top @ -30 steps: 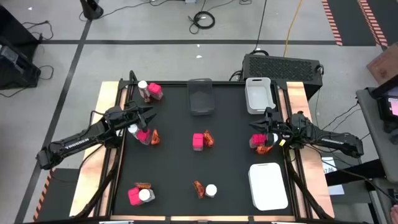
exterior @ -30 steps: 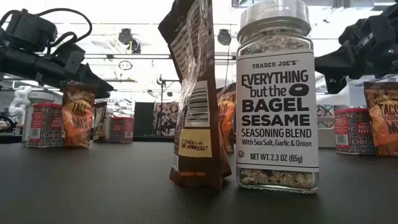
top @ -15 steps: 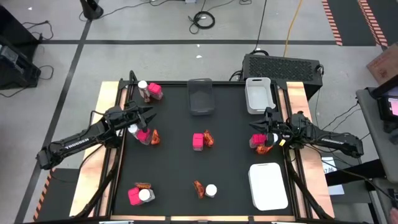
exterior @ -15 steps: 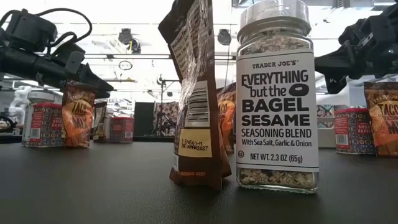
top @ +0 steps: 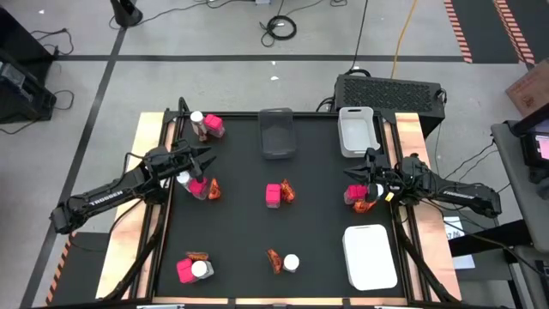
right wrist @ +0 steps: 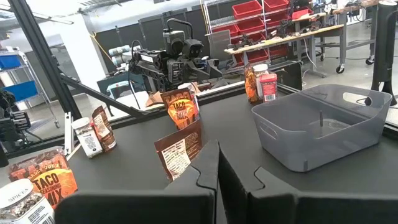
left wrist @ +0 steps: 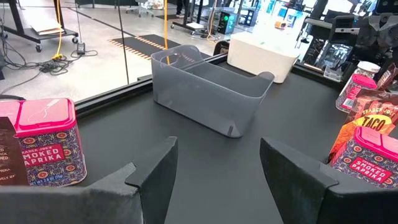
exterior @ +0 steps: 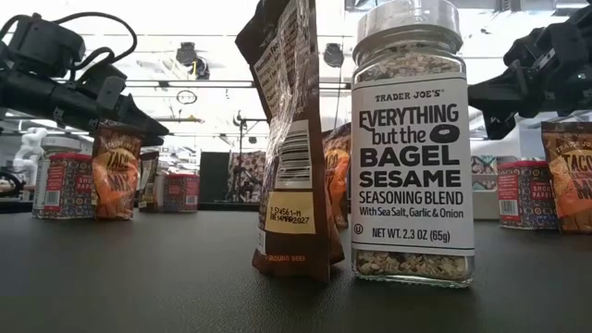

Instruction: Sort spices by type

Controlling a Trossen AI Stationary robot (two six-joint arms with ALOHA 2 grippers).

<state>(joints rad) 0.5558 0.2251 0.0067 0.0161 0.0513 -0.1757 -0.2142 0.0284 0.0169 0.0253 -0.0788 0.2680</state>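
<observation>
Spices lie scattered in clusters on our surface [top: 240, 232]; grey tray [top: 276, 133] at 12 o'clock and white bin [top: 358, 130] hold nothing. Our left gripper [top: 203, 160] fingers stand open; right gripper [top: 367, 178] fingers closed.

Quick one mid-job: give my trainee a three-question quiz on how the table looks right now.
1. True or false: the left hand is shut.
2. Which bin stands at the table's far edge between the arms: A) the dark grey bin, B) the white bin, C) the flat white bin?
3. What kind of item stands next to the brown sachet closest to the low camera?

Key: 1. False; its fingers stand apart with nothing between them. The right hand is shut. 2. A. 3. A clear jar of bagel sesame seasoning.
</observation>
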